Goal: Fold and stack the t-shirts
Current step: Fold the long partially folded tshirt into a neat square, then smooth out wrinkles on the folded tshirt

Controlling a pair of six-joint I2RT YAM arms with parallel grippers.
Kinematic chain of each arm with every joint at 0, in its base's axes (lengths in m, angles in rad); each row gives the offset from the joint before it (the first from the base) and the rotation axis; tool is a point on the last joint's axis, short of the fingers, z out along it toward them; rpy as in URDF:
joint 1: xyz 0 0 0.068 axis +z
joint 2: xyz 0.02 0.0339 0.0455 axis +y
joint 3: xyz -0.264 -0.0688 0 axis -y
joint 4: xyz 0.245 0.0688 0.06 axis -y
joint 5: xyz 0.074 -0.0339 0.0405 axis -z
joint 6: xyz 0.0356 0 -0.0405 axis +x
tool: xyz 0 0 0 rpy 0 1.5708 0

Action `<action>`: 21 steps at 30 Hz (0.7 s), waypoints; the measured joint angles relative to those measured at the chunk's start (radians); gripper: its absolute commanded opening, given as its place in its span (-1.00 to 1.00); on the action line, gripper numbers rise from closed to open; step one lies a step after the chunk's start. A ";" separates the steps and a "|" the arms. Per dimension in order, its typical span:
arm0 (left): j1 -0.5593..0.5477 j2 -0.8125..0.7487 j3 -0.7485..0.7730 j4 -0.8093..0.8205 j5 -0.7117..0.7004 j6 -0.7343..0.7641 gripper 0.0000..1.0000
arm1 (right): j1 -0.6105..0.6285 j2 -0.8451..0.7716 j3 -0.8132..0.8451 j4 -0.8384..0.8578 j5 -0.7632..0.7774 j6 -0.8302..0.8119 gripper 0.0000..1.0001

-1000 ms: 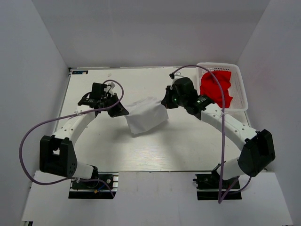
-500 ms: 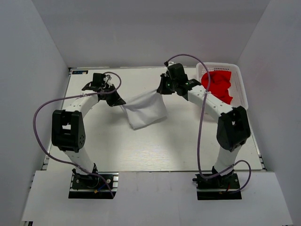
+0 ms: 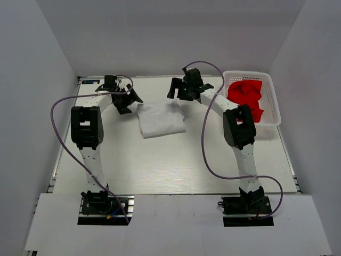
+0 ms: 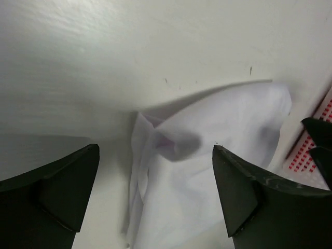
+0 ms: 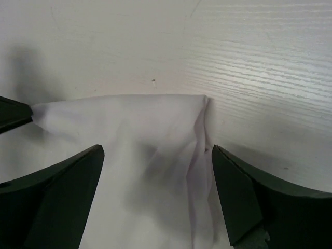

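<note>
The white t-shirt (image 3: 161, 119) lies folded into a rough rectangle on the table, slightly far of centre. My left gripper (image 3: 132, 101) hovers at its far left corner, open, with nothing between its fingers. My right gripper (image 3: 173, 92) hovers at the far right corner, also open and empty. In the left wrist view the white t-shirt (image 4: 207, 155) lies rumpled below the spread left gripper (image 4: 155, 181). The right wrist view shows the white t-shirt's folded edge (image 5: 199, 155) under the wide right gripper (image 5: 158, 181). The red t-shirt (image 3: 245, 98) sits bunched in the basket.
A white lattice basket (image 3: 272, 93) stands at the far right of the table (image 3: 176, 165), close to the right arm's elbow. Both arms stretch far out over the table. White walls close in the left, right and back sides.
Both grippers carried the hanging white t-shirt toward the far side, set it down and opened. The shirt now lies flat instead of hanging between them.
</note>
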 measured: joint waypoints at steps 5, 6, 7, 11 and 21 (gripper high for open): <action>0.022 0.003 0.074 -0.018 -0.039 0.014 1.00 | -0.024 0.005 -0.062 0.086 -0.055 0.011 0.81; 0.023 -0.012 0.074 -0.018 -0.045 0.019 1.00 | -0.025 -0.014 -0.101 0.107 -0.063 0.010 0.81; 0.022 -0.029 0.070 -0.012 -0.051 0.023 1.00 | -0.024 -0.040 -0.149 0.134 -0.069 0.010 0.81; -0.001 -0.134 -0.010 0.040 -0.028 0.034 1.00 | -0.010 -0.180 -0.344 0.190 -0.102 0.010 0.81; -0.103 -0.130 -0.034 0.153 0.066 0.034 1.00 | 0.043 -0.241 -0.431 0.415 -0.266 0.017 0.81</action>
